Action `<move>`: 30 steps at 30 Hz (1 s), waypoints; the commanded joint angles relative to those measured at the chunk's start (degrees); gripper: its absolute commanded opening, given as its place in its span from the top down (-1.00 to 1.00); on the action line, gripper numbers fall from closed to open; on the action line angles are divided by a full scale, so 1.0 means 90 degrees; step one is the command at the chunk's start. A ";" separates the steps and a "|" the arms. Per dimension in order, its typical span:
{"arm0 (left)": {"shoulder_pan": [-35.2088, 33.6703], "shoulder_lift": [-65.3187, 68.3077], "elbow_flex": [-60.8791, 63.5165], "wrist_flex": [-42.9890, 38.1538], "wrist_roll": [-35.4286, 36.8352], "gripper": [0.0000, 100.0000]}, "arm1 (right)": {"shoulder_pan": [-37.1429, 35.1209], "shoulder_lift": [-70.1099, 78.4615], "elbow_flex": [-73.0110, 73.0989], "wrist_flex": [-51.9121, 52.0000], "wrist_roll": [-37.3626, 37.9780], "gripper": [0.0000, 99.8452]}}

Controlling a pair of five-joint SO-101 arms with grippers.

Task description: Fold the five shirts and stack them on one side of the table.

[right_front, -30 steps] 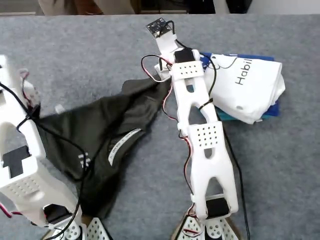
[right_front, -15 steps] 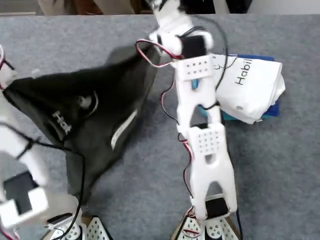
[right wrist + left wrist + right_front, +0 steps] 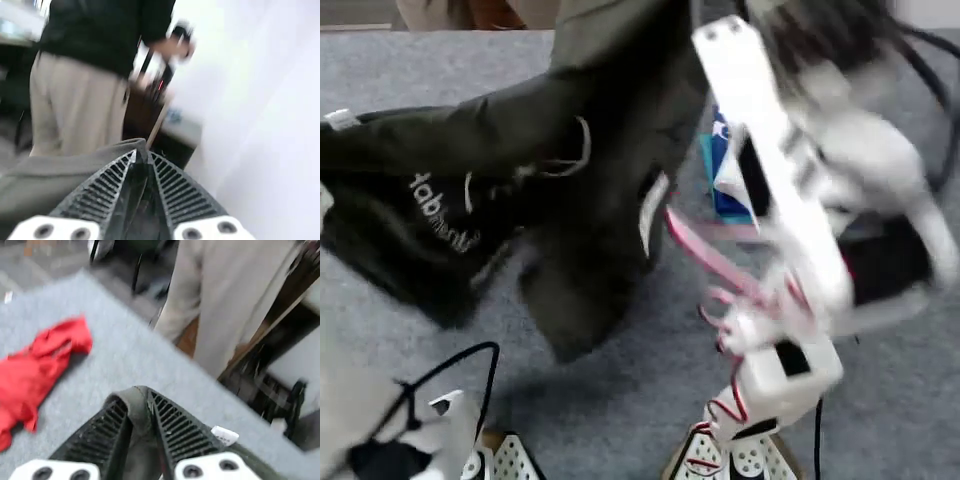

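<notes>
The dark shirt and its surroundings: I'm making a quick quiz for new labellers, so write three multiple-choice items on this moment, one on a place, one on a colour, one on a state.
1. Where is the red shirt?
A. Draped over an arm
B. Folded on a stack
C. Crumpled on the grey table

2. What colour is the lifted shirt?
A. Dark, olive to black
B. White
C. Red

3. How is the left gripper?
A. Wide open above the table
B. Shut on the lifted shirt
C. Shut on nothing

Answers:
1 C: the left wrist view shows it bunched on the table, apart from the gripper.
2 A: the high view shows dark cloth stretched across the scene.
3 B: the left wrist view shows a fold of dark cloth pinched between its two sides.
</notes>
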 commanded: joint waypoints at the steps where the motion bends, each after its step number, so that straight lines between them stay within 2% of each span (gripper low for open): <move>1: -0.0088 -0.0200 -0.0762 0.0068 -0.0107 0.96 | -0.0308 -0.0786 -0.0142 -0.0010 0.0010 1.00; 5: -0.0147 -0.0503 -0.1143 0.0068 -0.0283 0.96 | -0.0786 -0.1421 -0.0142 -0.0010 0.0010 1.00; 8: -0.0147 -0.1060 -0.0879 0.0068 -0.0518 0.96 | -0.1158 -0.1753 -0.0142 0.0029 0.0010 1.00; 16: -0.0147 -0.2623 0.1241 0.0068 -0.0615 0.96 | -0.1841 -0.2212 -0.0083 0.0166 -0.0156 1.00; 23: -0.0127 -0.3072 0.2501 -0.0029 -0.0596 0.96 | -0.1900 -0.2222 0.1548 0.0420 -0.0371 1.00; 26: -0.0117 -0.3053 0.3389 -0.0645 -0.0567 0.96 | -0.1890 -0.2173 0.2701 0.0029 -0.0371 1.00; 30: -0.0088 -0.2886 0.5411 -0.2510 -0.0557 0.96 | -0.1587 -0.1919 0.4303 -0.1231 -0.0449 1.00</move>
